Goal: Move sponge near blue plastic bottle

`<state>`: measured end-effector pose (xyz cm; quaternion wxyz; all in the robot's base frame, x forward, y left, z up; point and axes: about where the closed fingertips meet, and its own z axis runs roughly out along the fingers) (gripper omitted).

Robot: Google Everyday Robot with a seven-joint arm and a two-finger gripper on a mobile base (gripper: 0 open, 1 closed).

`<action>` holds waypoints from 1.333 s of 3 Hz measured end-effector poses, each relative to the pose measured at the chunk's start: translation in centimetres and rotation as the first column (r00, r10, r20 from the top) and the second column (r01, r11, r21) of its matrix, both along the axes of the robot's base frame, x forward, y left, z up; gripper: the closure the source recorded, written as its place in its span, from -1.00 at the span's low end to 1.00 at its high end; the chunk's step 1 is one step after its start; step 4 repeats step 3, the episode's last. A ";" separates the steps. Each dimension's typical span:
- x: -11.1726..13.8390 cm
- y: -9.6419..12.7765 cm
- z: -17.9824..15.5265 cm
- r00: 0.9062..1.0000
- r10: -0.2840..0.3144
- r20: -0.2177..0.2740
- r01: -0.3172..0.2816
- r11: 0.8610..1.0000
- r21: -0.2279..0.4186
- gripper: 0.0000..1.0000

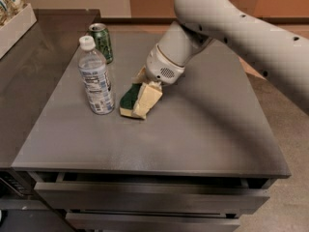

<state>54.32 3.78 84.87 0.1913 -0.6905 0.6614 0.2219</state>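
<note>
The sponge (129, 99), dark green on top with a pale yellow base, sits low over the grey table (203, 129), just right of the blue plastic bottle (96, 79). The bottle stands upright with a white cap and a printed label. My gripper (143, 92) comes down from the upper right on the white arm and is opening at the sponge, with a cream finger (148, 99) against its right side. A narrow gap separates the sponge from the bottle's base.
A green drink can (102, 41) stands behind the bottle near the table's far edge. A white box (14, 25) with packets sits on the dark counter at far left. Drawers (145, 197) run below the table's front edge.
</note>
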 end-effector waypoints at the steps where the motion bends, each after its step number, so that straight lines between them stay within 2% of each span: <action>1: -0.1 0.6 -0.6 1.000 0.005 0.015 -0.005 0.999 0.031 -0.74; 2: -0.1 0.7 -0.6 1.000 0.007 0.015 -0.008 0.999 0.031 -1.00; 4: -0.1 0.7 -0.6 1.000 0.007 0.015 -0.008 0.999 0.031 -1.00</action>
